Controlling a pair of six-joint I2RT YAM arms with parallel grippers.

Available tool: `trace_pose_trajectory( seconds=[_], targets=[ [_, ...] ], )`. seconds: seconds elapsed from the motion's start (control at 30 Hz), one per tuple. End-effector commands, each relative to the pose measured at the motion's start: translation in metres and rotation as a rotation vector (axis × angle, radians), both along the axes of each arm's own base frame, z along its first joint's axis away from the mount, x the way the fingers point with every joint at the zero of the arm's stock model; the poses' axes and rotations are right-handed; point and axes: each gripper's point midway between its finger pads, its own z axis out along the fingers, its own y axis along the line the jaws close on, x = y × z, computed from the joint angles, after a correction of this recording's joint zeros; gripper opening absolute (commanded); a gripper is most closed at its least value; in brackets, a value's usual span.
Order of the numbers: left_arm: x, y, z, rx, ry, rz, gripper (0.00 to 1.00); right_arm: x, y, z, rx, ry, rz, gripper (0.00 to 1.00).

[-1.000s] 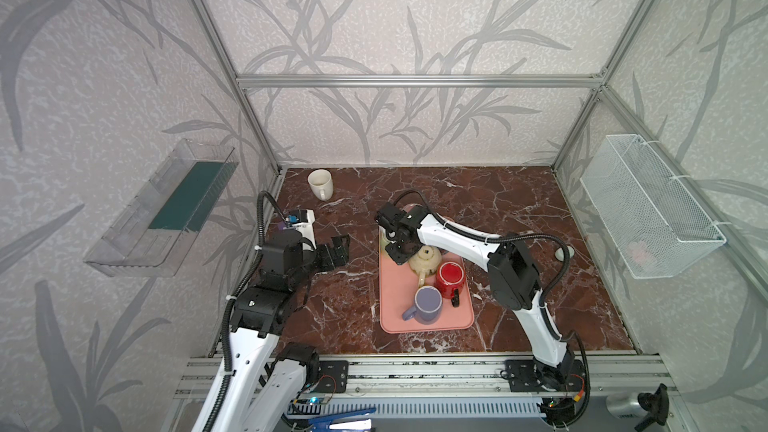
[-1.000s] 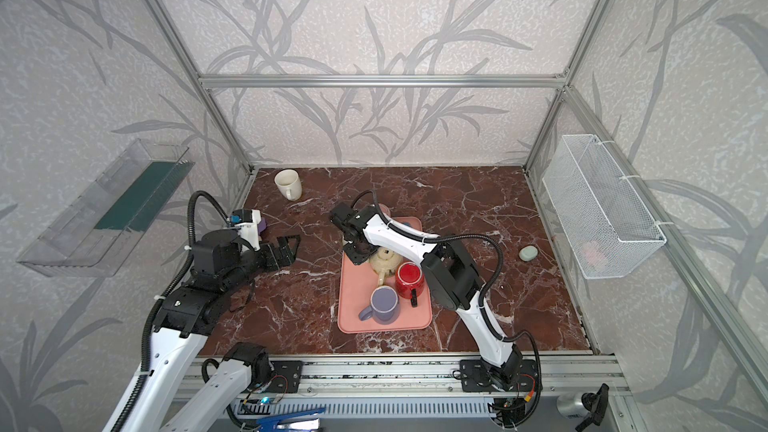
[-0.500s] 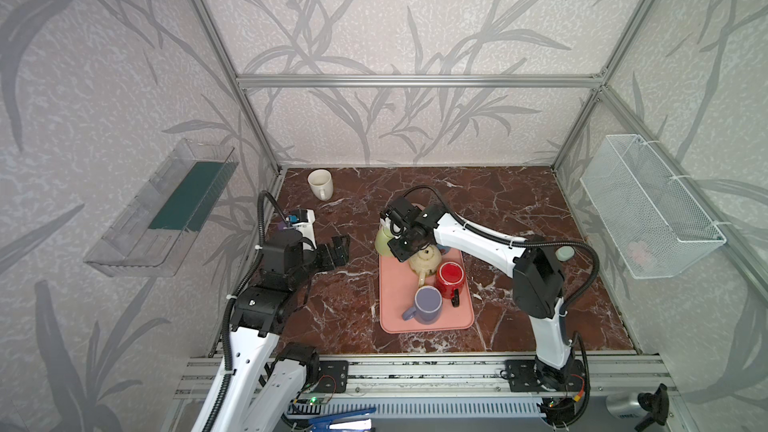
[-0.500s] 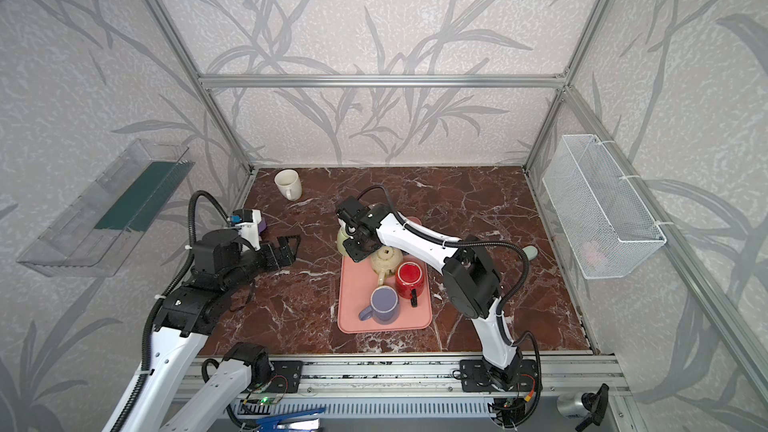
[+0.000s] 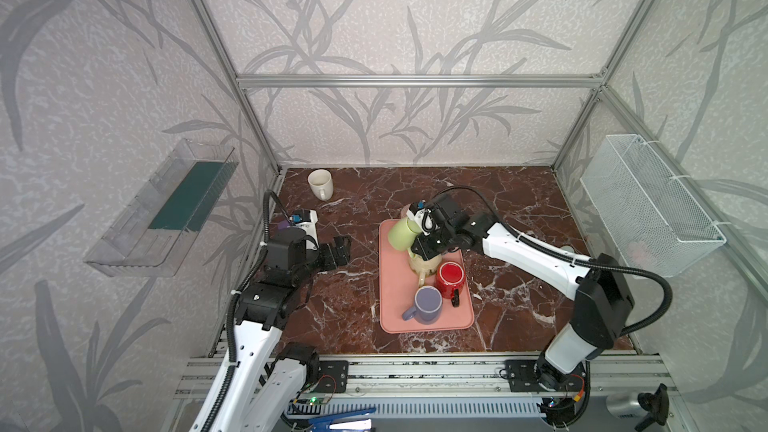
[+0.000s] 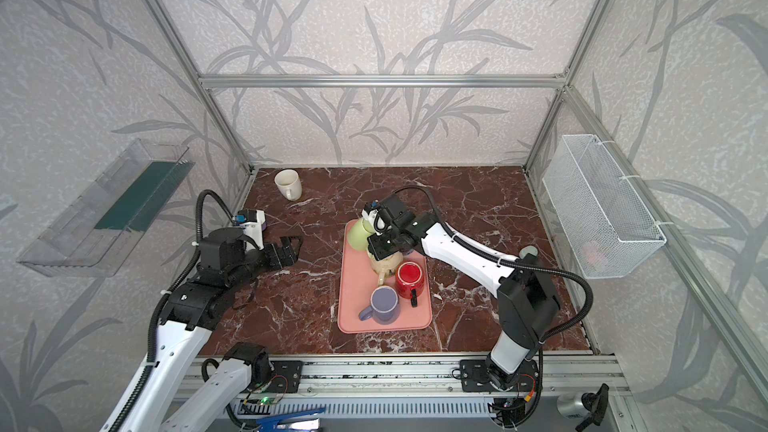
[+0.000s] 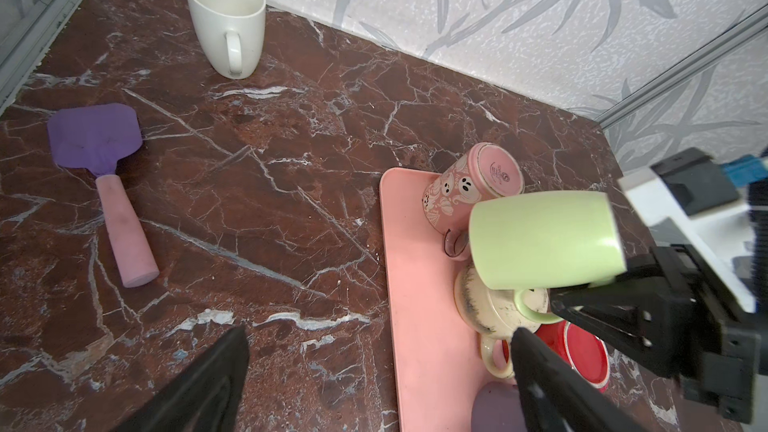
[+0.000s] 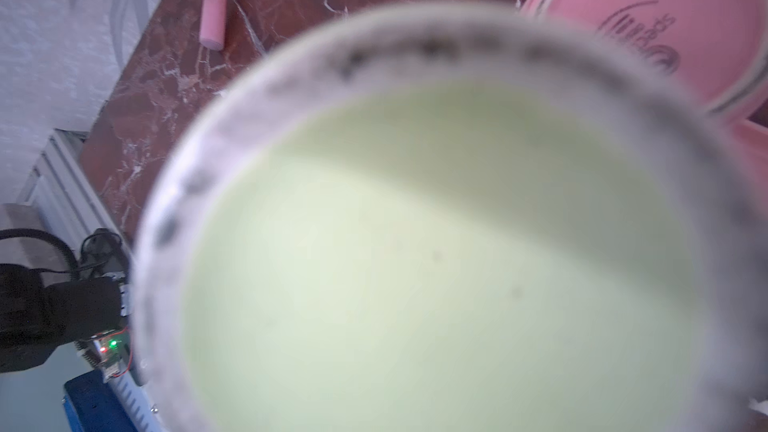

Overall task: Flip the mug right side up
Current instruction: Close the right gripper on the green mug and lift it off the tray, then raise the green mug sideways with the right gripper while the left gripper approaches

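Spatula (image 7: pixel 95 135): flat on the table at the far left, well apart from the mugs.
White mug (image 5: pixel 320 184): upright in the back left corner of the table, not involved.
Left pincer (image 5: pixel 341 249): jaws spread wide and empty, hovering over bare table, left of the tray.
Tray (image 5: pixel 392 309): pink, mid-table, crowded with mugs along its right side.
Green mug (image 5: pixel 401 234): the task's thing, as I judge. It is in the air over the back end of the tray, lying on its side, mouth to the left and base toward the right arm. About halfway turned.
Pink mug (image 7: pixel 469 193): base up at the tray's back edge, just behind the green mug.
Right pincer (image 5: pixel 420 243): nearly closed, clamped on the green mug at its base end. It grips the handle, not the rim.
Cream mug (image 7: pixel 494 309): directly under the green mug. The red mug (image 5: pixel 451 280) and purple mug (image 5: pixel 428 304) sit just in front.
Risk, slip: the hold is narrow and off-centre, so the mug's weight could twist it loose as the wrist rolls.
Risk, collision: lowering here would strike the cream or pink mug. It needs the bare left strip of the tray.
Risk, tipping: released while tilted, it could topple against its neighbours.
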Motion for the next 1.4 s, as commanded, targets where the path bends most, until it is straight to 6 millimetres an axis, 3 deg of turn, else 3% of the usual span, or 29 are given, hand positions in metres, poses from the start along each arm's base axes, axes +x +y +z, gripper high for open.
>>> trace_pose_trajectory(
  seconds=[0.0,0.33,0.67,1.0,1.3,1.37],
  targets=[
    [0.003,-0.008,0.002,-0.051,-0.014,-0.018,0.96,0.004,0.009,0.060,0.220,-0.124,0.029,0.00],
    [0.015,-0.061,-0.001,-0.440,-0.075,-0.185,0.95,-0.015,-0.031,0.104,0.429,-0.171,0.028,0.00],
    [0.012,-0.095,0.024,-0.706,-0.194,-0.374,0.92,-0.026,-0.057,0.145,0.661,-0.196,0.034,0.00],
    [0.004,-0.131,0.051,-0.818,-0.253,-0.553,0.80,-0.020,-0.048,0.184,0.844,-0.175,0.088,0.00],
    [0.011,-0.154,0.070,-0.872,-0.283,-0.632,0.79,-0.014,-0.040,0.191,0.870,-0.165,0.124,0.00],
    [0.012,-0.159,0.076,-0.887,-0.288,-0.654,0.74,-0.015,-0.039,0.192,0.874,-0.164,0.134,0.00]
  ],
)
